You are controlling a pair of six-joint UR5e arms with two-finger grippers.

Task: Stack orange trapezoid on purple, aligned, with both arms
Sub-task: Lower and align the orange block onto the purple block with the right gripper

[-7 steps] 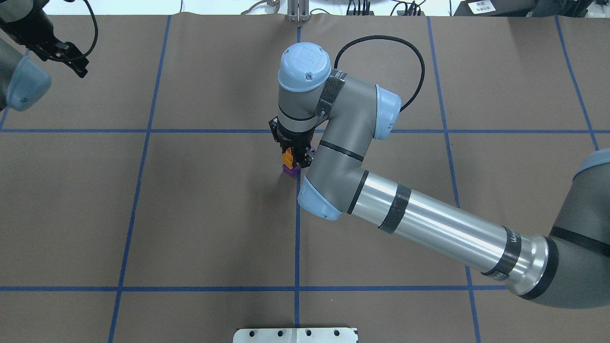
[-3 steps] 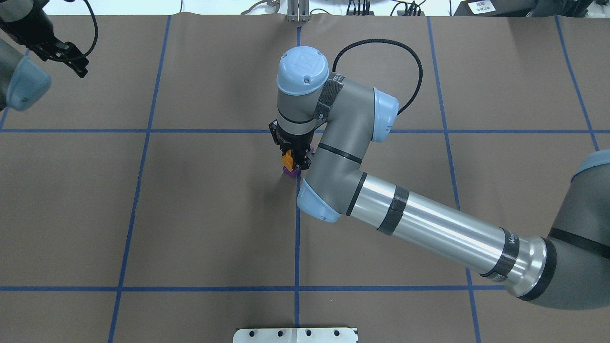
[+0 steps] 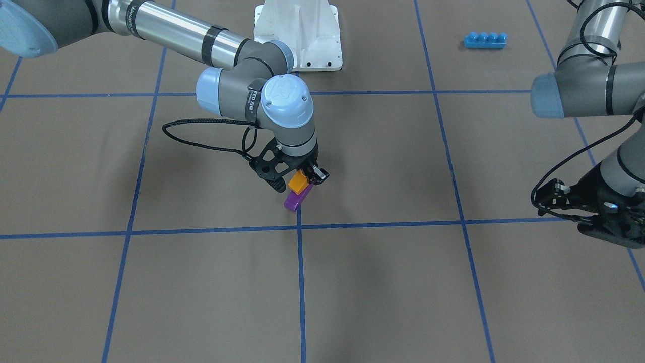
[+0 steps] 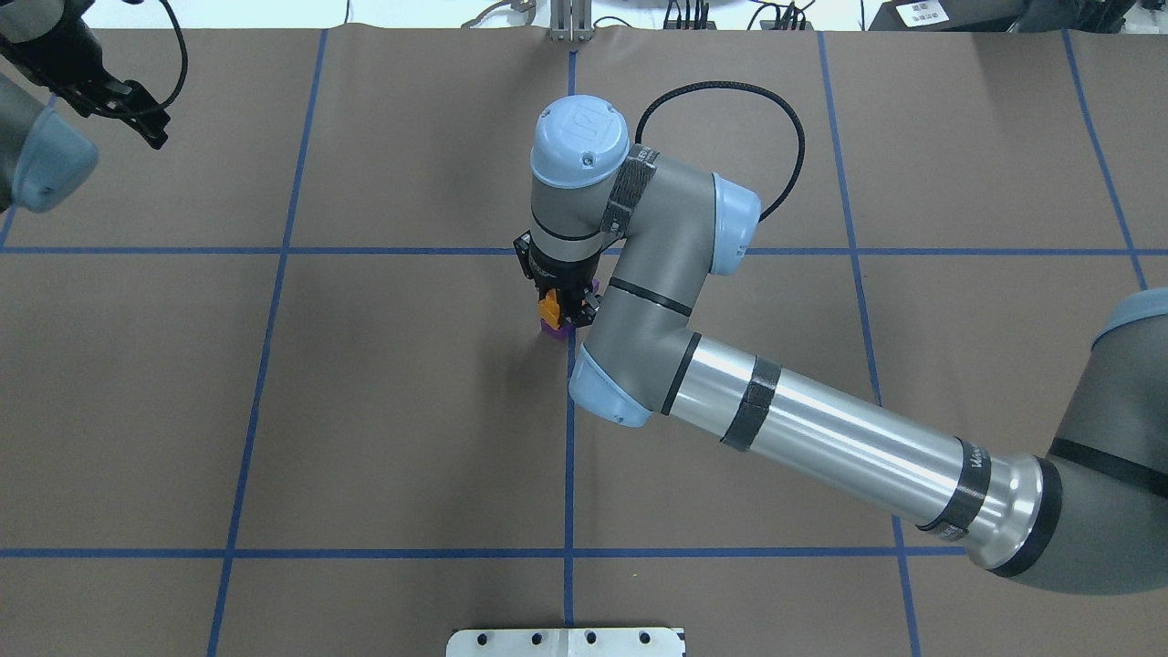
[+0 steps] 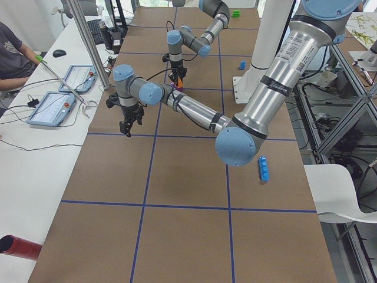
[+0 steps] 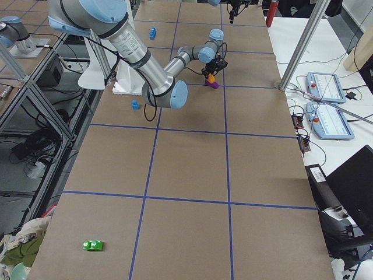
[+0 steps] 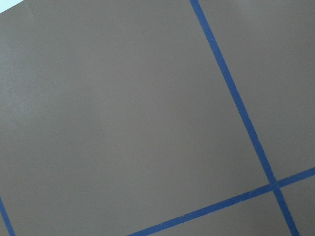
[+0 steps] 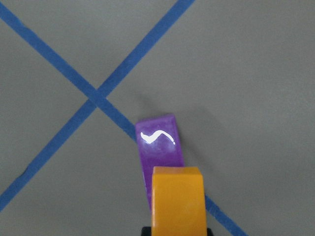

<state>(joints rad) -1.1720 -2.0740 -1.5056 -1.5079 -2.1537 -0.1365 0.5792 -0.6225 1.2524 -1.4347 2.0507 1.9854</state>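
My right gripper [image 3: 304, 182] is shut on the orange trapezoid [image 3: 299, 182] near the table's middle, beside a crossing of blue tape lines. It holds the trapezoid low, directly over the far end of the purple brick [image 3: 296, 199], which lies on the table. I cannot tell whether the two touch. In the right wrist view the orange trapezoid [image 8: 177, 201] covers the near end of the purple brick [image 8: 158, 145]. In the overhead view both [image 4: 549, 310] [image 4: 557, 331] peek out under the wrist. My left gripper [image 4: 146, 123] hangs open and empty at the far left.
A blue four-stud brick [image 3: 485, 40] lies near the left arm's base. The white pedestal [image 3: 298, 35] stands at the robot's edge, with a small blue brick [image 6: 135, 105] near it. A green piece [image 6: 93, 245] lies far off on the right end.
My right gripper has sunk a little with the orange trapezoid, closer onto the purple brick. The left arm has not moved.
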